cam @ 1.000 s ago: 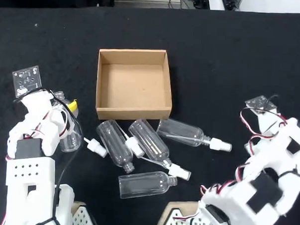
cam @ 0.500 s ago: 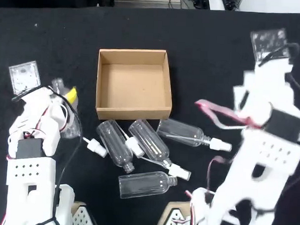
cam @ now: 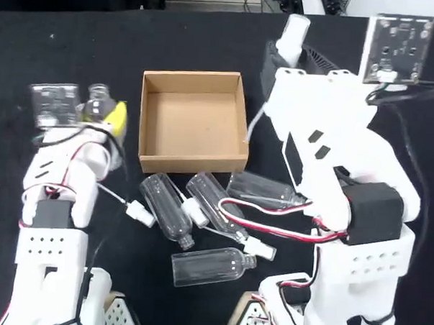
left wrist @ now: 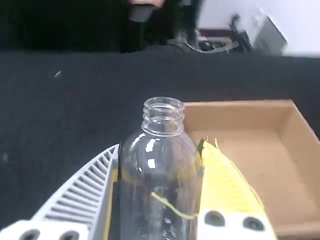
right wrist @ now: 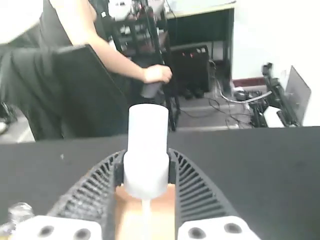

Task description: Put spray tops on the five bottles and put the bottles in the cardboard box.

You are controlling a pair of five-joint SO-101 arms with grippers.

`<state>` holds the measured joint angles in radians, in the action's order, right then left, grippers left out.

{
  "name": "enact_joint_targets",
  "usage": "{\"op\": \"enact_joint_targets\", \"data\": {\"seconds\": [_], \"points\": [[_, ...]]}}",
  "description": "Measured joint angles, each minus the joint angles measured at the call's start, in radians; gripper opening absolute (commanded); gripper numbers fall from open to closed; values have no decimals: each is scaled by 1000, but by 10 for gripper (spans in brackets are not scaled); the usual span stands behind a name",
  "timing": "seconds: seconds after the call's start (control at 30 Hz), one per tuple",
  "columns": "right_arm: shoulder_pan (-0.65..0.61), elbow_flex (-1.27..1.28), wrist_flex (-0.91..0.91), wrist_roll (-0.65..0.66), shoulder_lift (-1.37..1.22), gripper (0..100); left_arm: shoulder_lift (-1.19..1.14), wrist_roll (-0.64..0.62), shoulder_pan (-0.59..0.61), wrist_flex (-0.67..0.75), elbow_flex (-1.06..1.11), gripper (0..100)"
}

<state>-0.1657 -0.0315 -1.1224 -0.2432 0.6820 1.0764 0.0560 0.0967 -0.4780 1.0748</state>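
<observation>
High view, over the black table [cam: 78,41]: your left gripper [cam: 104,116] pinched a clear bottle [cam: 97,101] upright just beside the cardboard box [cam: 192,162]. Your right gripper [cam: 294,54] held a white spray top [cam: 295,29] up past the box's far corner on the right arm's side. This view also laid out what the wrist cameras missed. Four more bottles [cam: 212,267] lay on their sides just in front of the box, with loose spray tops [cam: 139,212] among them.

The left wrist view filled in the close detail. The bottle [left wrist: 161,130] had an open threaded neck with no top fitted, and it sat clamped between the grey and yellow fingers of the left gripper [left wrist: 160,170]. The box [left wrist: 280,130] behind it held nothing.

In the right wrist view, the right gripper's [right wrist: 146,160] jaws were closed on the spray top [right wrist: 147,145], and its thin tube [right wrist: 146,217] hung straight down.

Half a second earlier your right arm stood farther back, to the right of the lying bottles. It had since swung in over them toward the box. Your left arm had lifted its bottle up alongside the box. The four bottles on the table had not shifted.
</observation>
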Motion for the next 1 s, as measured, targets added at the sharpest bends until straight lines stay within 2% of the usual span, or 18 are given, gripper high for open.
{"op": "enact_joint_targets", "data": {"seconds": [0.13, 0.37, 0.5, 0.73, 1.0], "points": [[0, 18, 78, -17, 28, 11, 0, 83, -55, 0, 0, 102], [-48, 163, 273, -20, 140, 11, 0, 91, -155, 0, 0, 102], [-106, 245, 382, -20, 186, 11, 29, 91, -164, 2, 6, 105], [-187, 328, 543, -20, 189, 11, 288, 94, -164, 2, 170, 105], [-267, 359, 601, -20, 190, 11, 582, 94, -209, 2, 296, 105]]}}
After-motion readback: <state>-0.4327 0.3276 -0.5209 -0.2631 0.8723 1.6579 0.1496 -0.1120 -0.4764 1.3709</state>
